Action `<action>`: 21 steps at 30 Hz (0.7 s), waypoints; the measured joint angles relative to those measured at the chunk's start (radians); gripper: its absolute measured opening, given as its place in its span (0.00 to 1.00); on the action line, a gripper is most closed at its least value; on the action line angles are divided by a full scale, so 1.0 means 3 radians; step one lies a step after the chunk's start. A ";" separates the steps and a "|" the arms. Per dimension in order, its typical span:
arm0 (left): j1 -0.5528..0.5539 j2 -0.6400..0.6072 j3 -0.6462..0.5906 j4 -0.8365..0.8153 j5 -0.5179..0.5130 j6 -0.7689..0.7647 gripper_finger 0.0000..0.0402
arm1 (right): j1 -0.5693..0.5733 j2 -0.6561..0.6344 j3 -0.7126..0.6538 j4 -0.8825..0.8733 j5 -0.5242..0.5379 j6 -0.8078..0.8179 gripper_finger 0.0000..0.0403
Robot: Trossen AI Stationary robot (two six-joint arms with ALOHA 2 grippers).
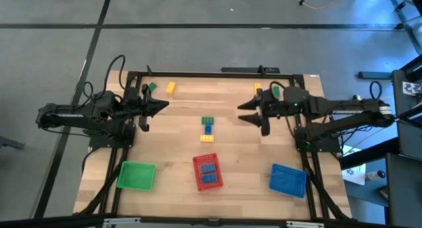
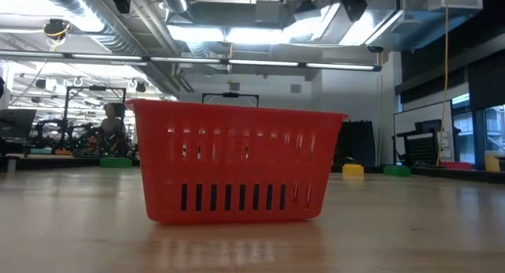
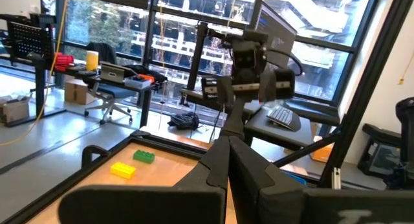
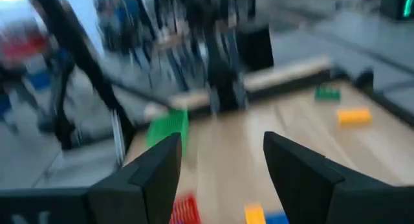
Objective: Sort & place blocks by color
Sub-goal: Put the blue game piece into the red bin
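Note:
A green block (image 1: 208, 120), a blue block (image 1: 208, 129) and a yellow block (image 1: 208, 138) lie in a row at the table's middle. A green block (image 1: 151, 87) and a yellow one (image 1: 171, 88) lie at the far left; they also show in the right wrist view as the green block (image 4: 327, 92) and the yellow block (image 4: 354, 116). Another yellow block (image 1: 258, 88) lies at the far right. Blue blocks (image 1: 208, 173) lie in the red tray (image 1: 198, 163). My left gripper (image 1: 165, 105) hovers shut left of the middle. My right gripper (image 1: 242, 113) hovers open right of it, holding nothing.
A green tray (image 1: 136, 175) stands near left and a blue tray (image 1: 288, 180) near right, with the red tray (image 2: 237, 166) between them. A black frame (image 1: 198, 74) rims the table. Bare wood lies between the two grippers and the trays.

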 joint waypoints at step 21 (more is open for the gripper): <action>0.0001 0.0056 0.0000 0.0002 0.0065 -0.0016 0.12 | -0.0033 0.0036 -0.0063 0.0623 -0.0013 0.0072 0.55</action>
